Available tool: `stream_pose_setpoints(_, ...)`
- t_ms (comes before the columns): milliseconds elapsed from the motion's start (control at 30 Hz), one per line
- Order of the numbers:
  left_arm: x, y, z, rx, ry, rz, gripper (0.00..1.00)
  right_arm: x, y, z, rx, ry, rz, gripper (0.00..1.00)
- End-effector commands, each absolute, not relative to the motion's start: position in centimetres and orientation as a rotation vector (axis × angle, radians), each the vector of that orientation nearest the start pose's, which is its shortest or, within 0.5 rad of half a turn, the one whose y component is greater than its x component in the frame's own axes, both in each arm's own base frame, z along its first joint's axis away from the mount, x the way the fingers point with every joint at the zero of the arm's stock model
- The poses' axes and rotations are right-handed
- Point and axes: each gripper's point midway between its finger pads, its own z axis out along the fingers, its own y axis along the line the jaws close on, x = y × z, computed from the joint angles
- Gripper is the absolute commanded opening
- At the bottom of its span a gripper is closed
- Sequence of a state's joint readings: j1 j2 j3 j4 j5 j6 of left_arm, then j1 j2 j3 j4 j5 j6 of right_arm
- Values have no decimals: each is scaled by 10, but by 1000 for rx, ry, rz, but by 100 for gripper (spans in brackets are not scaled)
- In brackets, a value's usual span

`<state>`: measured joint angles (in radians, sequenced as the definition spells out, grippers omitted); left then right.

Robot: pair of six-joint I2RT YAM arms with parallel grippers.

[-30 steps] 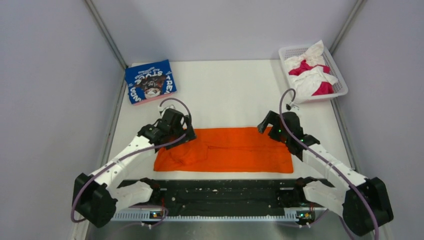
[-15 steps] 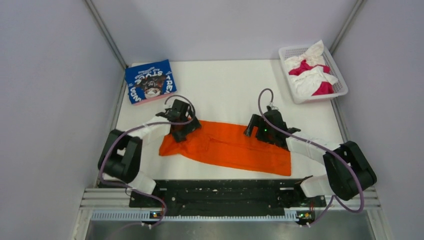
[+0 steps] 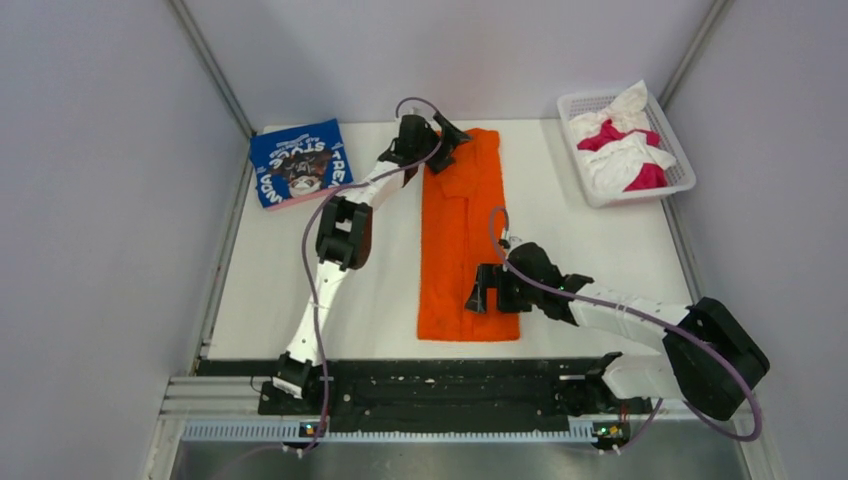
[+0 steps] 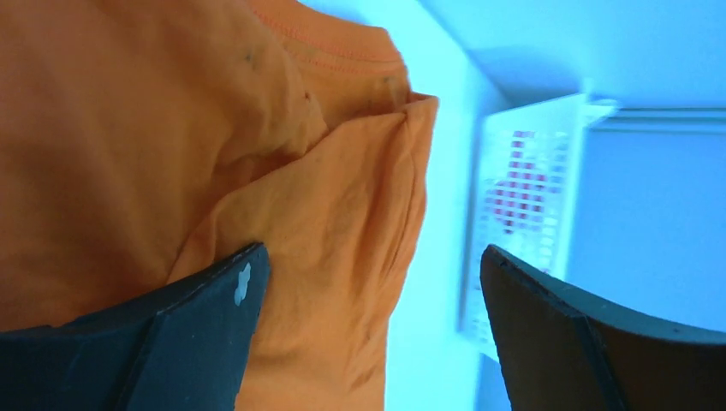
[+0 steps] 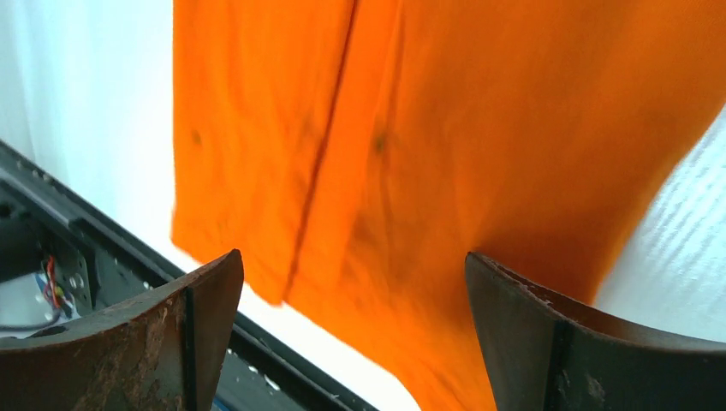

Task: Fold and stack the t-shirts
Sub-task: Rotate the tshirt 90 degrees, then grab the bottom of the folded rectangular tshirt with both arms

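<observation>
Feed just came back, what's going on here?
The orange t-shirt lies as a long strip running near to far. The left gripper is open at its far end and the right gripper is open over its near end; neither grips it. A blue t-shirt lies folded at the far left.

Left wrist view: crops the orange t-shirt [image 4: 171, 128] at top, left and bottom; blurs the basket [image 4: 522, 205], contents too indistinct to name. Right wrist view: smears the shirt's near edge, cuts it off above. Top view: hides cloth beneath the right gripper [image 3: 482, 297].
</observation>
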<state>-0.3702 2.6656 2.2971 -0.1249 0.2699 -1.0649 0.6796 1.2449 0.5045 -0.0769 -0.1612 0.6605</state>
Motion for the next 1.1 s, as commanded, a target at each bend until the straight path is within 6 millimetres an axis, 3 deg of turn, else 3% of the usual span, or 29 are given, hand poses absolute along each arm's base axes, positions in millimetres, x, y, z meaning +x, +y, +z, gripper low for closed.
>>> stream_pose_setpoints(0,646,-364,54,-653,2013,-1412,99,198,244,58,-262,2492,819,99)
stream_pose_setpoints(133,659,-351,58,-666,1981,-1233,99,208,244,74,-265,2418,806,99)
stream_pose_setpoints(267,668,-331,88,-640,1936,-1097,99,221,238,96,-204,2314,776,99)
stream_pose_setpoints(367,670,-326,129,-577,1889,-1099,99,229,223,109,-137,2227,717,99)
stream_pose_setpoints(433,661,-333,173,-459,1848,-1167,99,233,210,116,-65,2177,681,99)
stream_pose_setpoints(500,643,-345,218,-323,1800,-1254,99,234,195,120,38,2137,647,99)
stream_pose_setpoints(600,609,-356,271,-157,1773,-1290,99,234,168,119,204,2087,586,99)
stream_pose_setpoints(667,585,-357,288,-82,1810,-1235,99,228,161,117,230,2089,583,99)
stream_pose_setpoints(733,555,-350,289,-36,1886,-1158,99,218,154,111,254,2120,573,99)
stream_pose_setpoints(767,532,-343,306,-20,1898,-1135,99,212,149,106,276,2145,560,99)
stream_pose_setpoints(867,479,-320,269,-35,2046,-938,99,194,140,89,312,2248,525,99)
stream_pose_setpoints(933,432,-309,233,-39,2145,-787,99,181,141,78,285,2327,530,98)
stream_pose_setpoints(967,406,-298,200,-49,2222,-717,99,176,142,73,276,2364,532,98)
stream_pose_setpoints(1067,347,-272,155,-113,2350,-650,98,162,148,59,245,2469,545,93)
